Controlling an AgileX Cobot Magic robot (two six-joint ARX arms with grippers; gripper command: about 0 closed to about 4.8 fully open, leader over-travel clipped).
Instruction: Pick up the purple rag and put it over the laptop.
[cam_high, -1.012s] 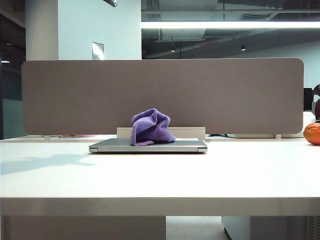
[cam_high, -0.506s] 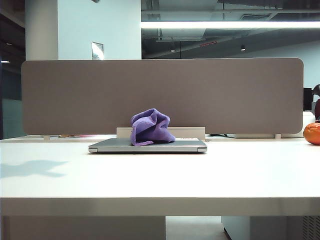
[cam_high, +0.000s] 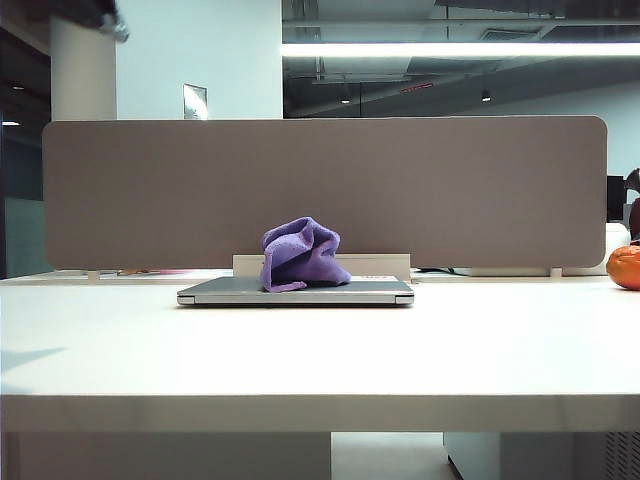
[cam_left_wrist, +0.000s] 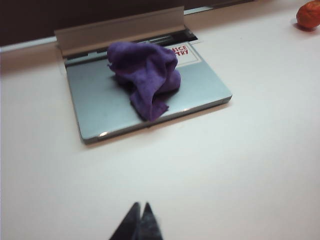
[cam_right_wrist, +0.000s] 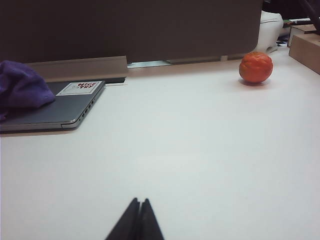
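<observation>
Since the earlier exterior frames the shadow on the left of the table (cam_high: 320, 350) has shrunk toward the edge, and a dark, blurred part of the left arm (cam_high: 95, 14) is now seen at the upper left corner; the purple rag (cam_high: 302, 254) and the laptop (cam_high: 296, 291) have not shifted.

The rag is found bunched in a crumpled heap on the closed lid of the laptop — one flap hanging toward the front edge, much of the lid left bare. A white bar (cam_high: 380, 266) is set just behind the laptop, before a grey partition (cam_high: 325, 190).

The left hand (cam_left_wrist: 140, 220) is held above bare table, well short of the laptop, its fingers pressed together on nothing. The right hand (cam_right_wrist: 137, 220) is likewise seen pinched closed and empty over the table — an orange fruit (cam_right_wrist: 255, 67) lies well apart near the partition.
</observation>
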